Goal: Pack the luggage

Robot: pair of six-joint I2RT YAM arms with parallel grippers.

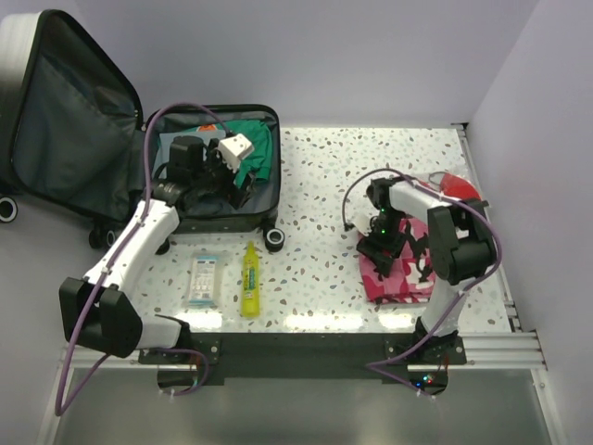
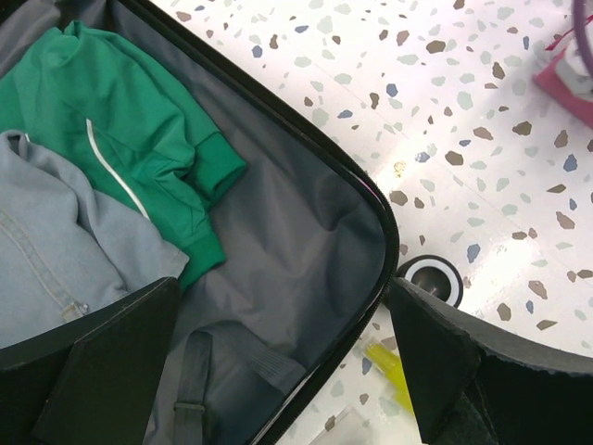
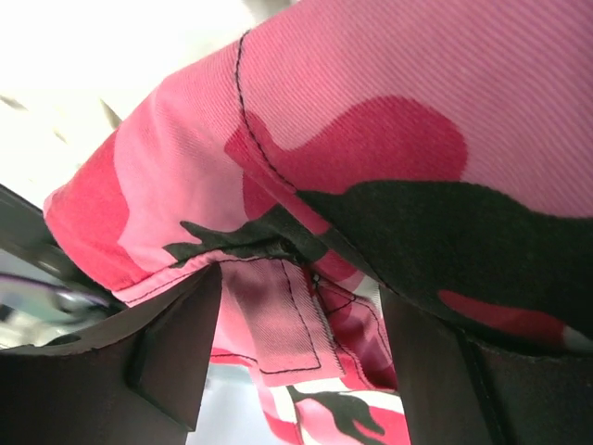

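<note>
The luggage (image 1: 274, 171) lies open at the back left, its lid (image 1: 65, 120) standing up. Inside are a green garment (image 1: 259, 144) and, in the left wrist view, a light blue denim garment (image 2: 56, 241) next to the green one (image 2: 120, 120) on the grey lining (image 2: 287, 241). My left gripper (image 1: 232, 181) hovers over the case's near right corner, open and empty (image 2: 278, 371). My right gripper (image 1: 382, 248) is down on a pink camouflage garment (image 1: 403, 278). Its fingers stand apart with a fold of that cloth (image 3: 371, 93) hanging between them (image 3: 301, 362).
A yellow bottle (image 1: 250, 278) and a flat clear packet (image 1: 202, 280) lie in front of the case. The bottle (image 2: 389, 366) and a case wheel (image 2: 433, 276) show in the left wrist view. A red and white item (image 1: 459, 185) lies behind the right arm.
</note>
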